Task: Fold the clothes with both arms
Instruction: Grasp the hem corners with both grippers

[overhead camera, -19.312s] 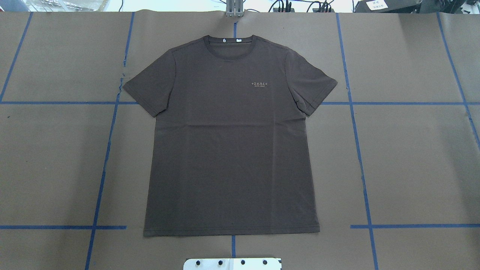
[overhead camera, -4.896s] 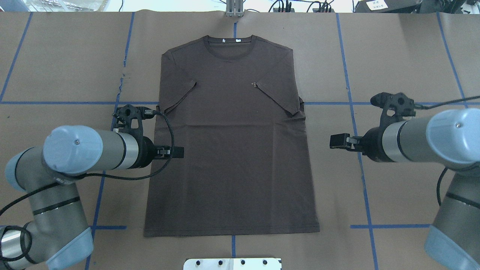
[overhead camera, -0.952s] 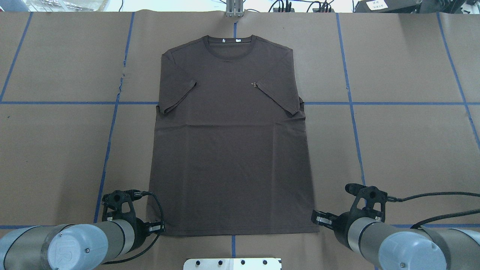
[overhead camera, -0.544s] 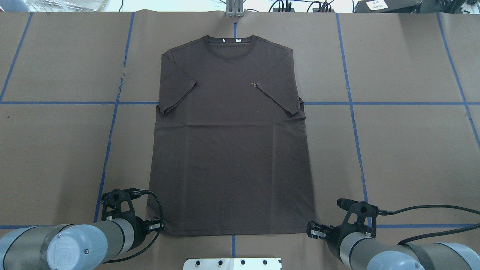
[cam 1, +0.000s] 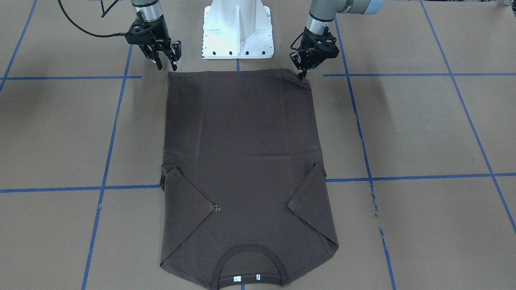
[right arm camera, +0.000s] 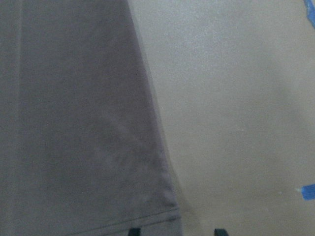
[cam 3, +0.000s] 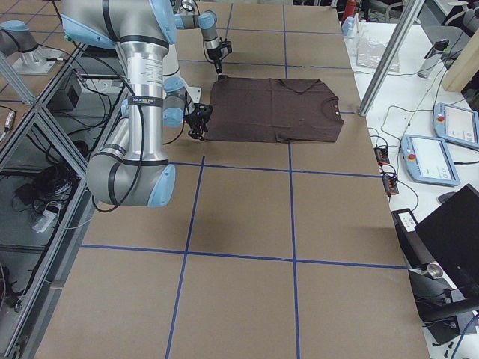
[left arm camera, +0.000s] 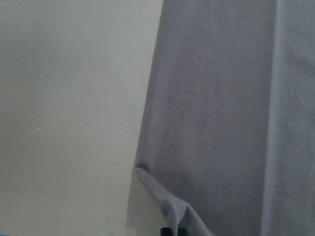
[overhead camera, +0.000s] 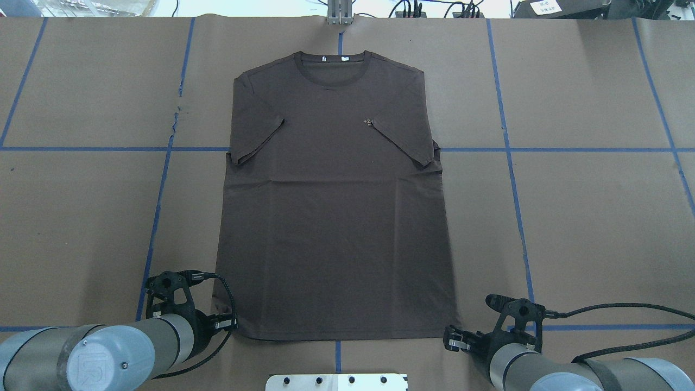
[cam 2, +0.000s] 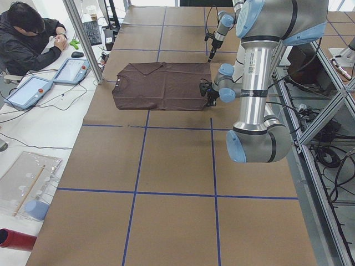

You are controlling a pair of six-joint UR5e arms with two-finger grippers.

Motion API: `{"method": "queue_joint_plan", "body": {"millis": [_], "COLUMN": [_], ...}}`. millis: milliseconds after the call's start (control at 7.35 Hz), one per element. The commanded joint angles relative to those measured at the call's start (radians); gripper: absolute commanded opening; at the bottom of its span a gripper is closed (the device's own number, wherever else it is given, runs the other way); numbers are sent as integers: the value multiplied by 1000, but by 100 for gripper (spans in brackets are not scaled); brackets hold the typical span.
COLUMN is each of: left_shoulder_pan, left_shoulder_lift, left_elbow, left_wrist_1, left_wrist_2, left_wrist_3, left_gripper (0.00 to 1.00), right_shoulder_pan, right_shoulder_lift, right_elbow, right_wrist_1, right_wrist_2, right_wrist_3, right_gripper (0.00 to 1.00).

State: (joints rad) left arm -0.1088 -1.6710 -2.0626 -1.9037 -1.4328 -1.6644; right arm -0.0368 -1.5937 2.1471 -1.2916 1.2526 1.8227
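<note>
The dark brown T-shirt [overhead camera: 336, 217] lies flat on the table, both sleeves folded in over the chest and the collar at the far edge. It also shows in the front view [cam 1: 242, 141]. My left gripper [cam 1: 302, 75] is shut on the left corner of the hem, which puckers up in the left wrist view [left arm camera: 167, 196]. In the overhead view the left gripper [overhead camera: 228, 326] sits at that corner. My right gripper [cam 1: 167, 64] is open, and its fingertips [right arm camera: 134, 231] straddle the right hem corner [right arm camera: 170, 211]. It also shows in the overhead view [overhead camera: 452, 341].
Brown paper with blue tape lines covers the table [overhead camera: 597, 217]. The white pedestal base [cam 1: 238, 28] stands just behind the hem, between the arms. A person [cam 2: 25, 39] sits at a side bench with tablets beyond the collar end.
My right gripper has moved back toward the robot's base and down to the right hem corner. My left gripper has moved to the left hem corner.
</note>
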Motion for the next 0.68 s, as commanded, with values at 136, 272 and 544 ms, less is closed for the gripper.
{"method": "queue_joint_plan", "body": {"millis": [136, 272, 544], "left_shoulder_pan": [-2, -2, -3], "left_shoulder_lift": [4, 4, 5], "left_elbow": [-14, -16, -16], "left_wrist_1": [5, 5, 5], "left_wrist_2": [0, 0, 0], "left_wrist_3": [0, 0, 0], "left_gripper": [0, 0, 0], "right_shoulder_pan": [-6, -6, -8], "right_shoulder_lift": [46, 47, 43], "right_elbow": [-41, -42, -43], "right_wrist_1": [0, 0, 0], "right_wrist_2": [-1, -2, -1], "right_wrist_3": [0, 0, 0], "right_gripper": [55, 54, 54]}}
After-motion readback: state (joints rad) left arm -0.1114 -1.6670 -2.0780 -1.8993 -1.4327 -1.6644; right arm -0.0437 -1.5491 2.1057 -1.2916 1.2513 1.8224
